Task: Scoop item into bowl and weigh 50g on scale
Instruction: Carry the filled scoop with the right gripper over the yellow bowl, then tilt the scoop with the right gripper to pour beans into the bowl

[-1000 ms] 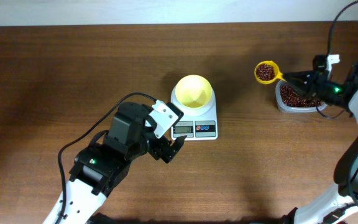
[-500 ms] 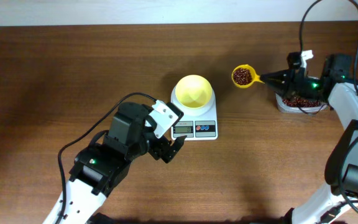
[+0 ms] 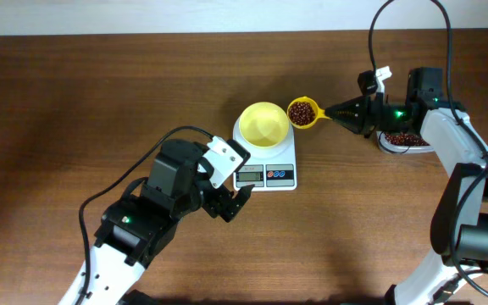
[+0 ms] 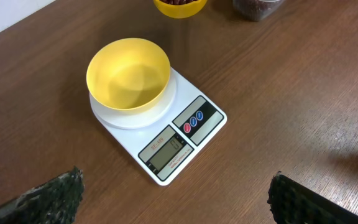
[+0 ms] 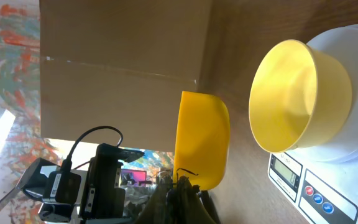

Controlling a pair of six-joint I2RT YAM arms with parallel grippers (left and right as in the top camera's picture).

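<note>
- A small white square digital kitchen scale (image 3: 266,166) sits near the middle of the dark brown wooden table (image 3: 83,93). Its grey display and its red and blue buttons face the left arm.
- A small round pale-yellow bowl (image 3: 263,124) stands upright on the scale's platform and covers most of it.
- The right fingers (image 3: 352,113) are pressed together on the handle of a bright yellow plastic scoop (image 3: 302,113), holding it above the table.
- The scoop's cup sits level just beside the bowl's rim, on the side toward the right arm. In the right wrist view a narrow gap shows between cup and bowl.
- Small dark red-brown beans (image 3: 302,111) fill the scoop's cup. More of them lie in a clear rounded plastic tub (image 3: 407,141) on the table, well to the right of the scale and partly under the right arm.
- The left fingers (image 3: 244,195) are spread wide and hold nothing. They hang over bare table just in front of the scale's display strip, apart from it.
- In the left wrist view the two padded tips sit at the bottom corners, with scale and bowl framed between them. The display's digits are too small to read.
</note>
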